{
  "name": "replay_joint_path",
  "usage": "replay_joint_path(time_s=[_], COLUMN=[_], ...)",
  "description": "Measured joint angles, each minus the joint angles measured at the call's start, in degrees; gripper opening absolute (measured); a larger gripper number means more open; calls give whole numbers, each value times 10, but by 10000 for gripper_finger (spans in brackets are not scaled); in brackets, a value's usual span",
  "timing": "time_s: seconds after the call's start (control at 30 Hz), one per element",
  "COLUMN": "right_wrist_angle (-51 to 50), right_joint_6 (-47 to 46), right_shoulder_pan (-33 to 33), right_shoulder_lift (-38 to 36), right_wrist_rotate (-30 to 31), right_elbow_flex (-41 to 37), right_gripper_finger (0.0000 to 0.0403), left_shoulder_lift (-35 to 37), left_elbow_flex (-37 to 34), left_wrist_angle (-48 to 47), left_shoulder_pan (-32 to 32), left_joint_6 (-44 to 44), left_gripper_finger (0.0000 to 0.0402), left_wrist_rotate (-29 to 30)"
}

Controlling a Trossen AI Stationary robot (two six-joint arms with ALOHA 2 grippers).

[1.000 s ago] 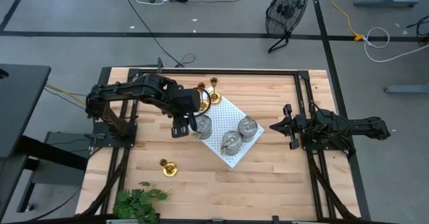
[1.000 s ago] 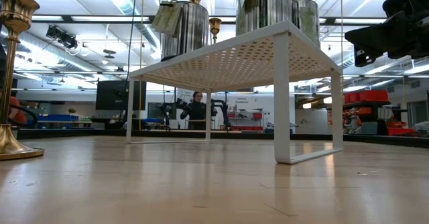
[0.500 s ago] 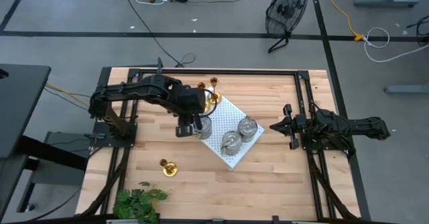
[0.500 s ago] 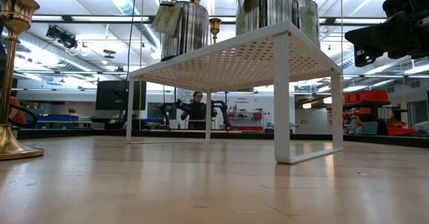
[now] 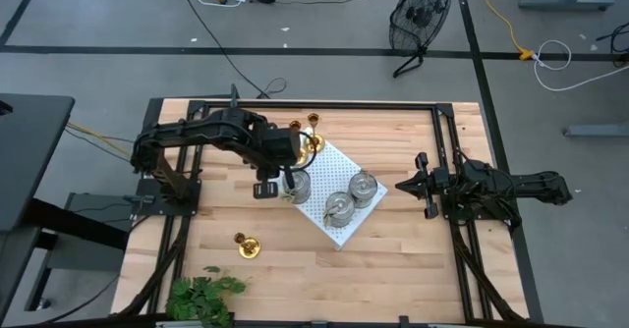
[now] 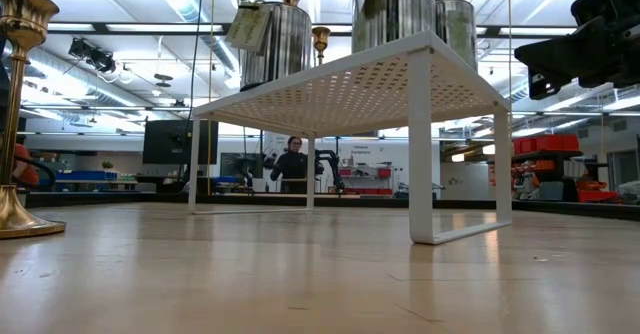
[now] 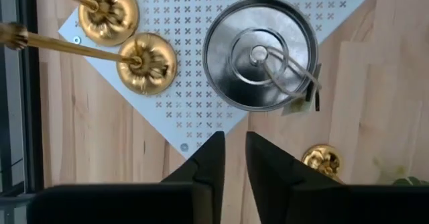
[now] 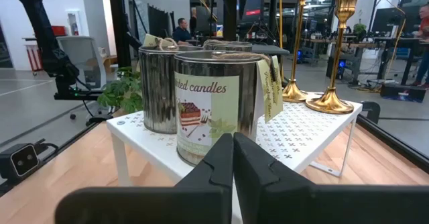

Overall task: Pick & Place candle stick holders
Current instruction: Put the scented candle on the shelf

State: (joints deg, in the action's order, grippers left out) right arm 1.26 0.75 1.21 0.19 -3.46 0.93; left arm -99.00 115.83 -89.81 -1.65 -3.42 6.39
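Three silver-grey cans (image 5: 297,184) (image 5: 339,207) (image 5: 366,186) stand on the white perforated board (image 5: 334,166). Two brass candle stick holders (image 5: 313,141) (image 7: 147,63) stand on their round bases at the board's far corner. A third brass holder (image 5: 246,245) (image 6: 15,124) stands upright on the table near the left front. My left gripper (image 5: 278,176) (image 7: 234,147) points down above the wood beside the board's left edge, its fingers a narrow gap apart and empty. My right gripper (image 5: 403,185) (image 8: 233,143) is shut and empty, level, to the right of the board.
The board (image 6: 400,74) is a raised shelf on thin white legs. A green plant (image 5: 201,294) sits at the table's near left edge. A black frame (image 5: 447,132) borders the table. Bare wood lies at the front and right of the board.
My left gripper has shifted a little toward the table's right edge and partly back, staying above the board's left edge. The holders and cans have stayed in place.
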Motion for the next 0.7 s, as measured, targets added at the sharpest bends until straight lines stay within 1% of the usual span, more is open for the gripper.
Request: replay_joint_path(time_s=[0.2,0.4,0.53,0.7], right_wrist_angle=[0,0,0,0], right_joint_6=[0,0,0,0], right_shoulder_pan=[0,0,0,0], right_shoulder_lift=[0,0,0,0], right_wrist_rotate=[0,0,0,0], right_elbow_flex=[0,0,0,0], right_gripper_finger=[16,16,16,16], left_shoulder_lift=[0,0,0,0], left_elbow_flex=[0,0,0,0], left_wrist_angle=[-2,-2,-2,-2], left_shoulder_pan=[0,4,6,7], left_joint_6=[0,-2,-4,-7], left_gripper_finger=[36,17,8,10], left_wrist_rotate=[0,0,0,-2])
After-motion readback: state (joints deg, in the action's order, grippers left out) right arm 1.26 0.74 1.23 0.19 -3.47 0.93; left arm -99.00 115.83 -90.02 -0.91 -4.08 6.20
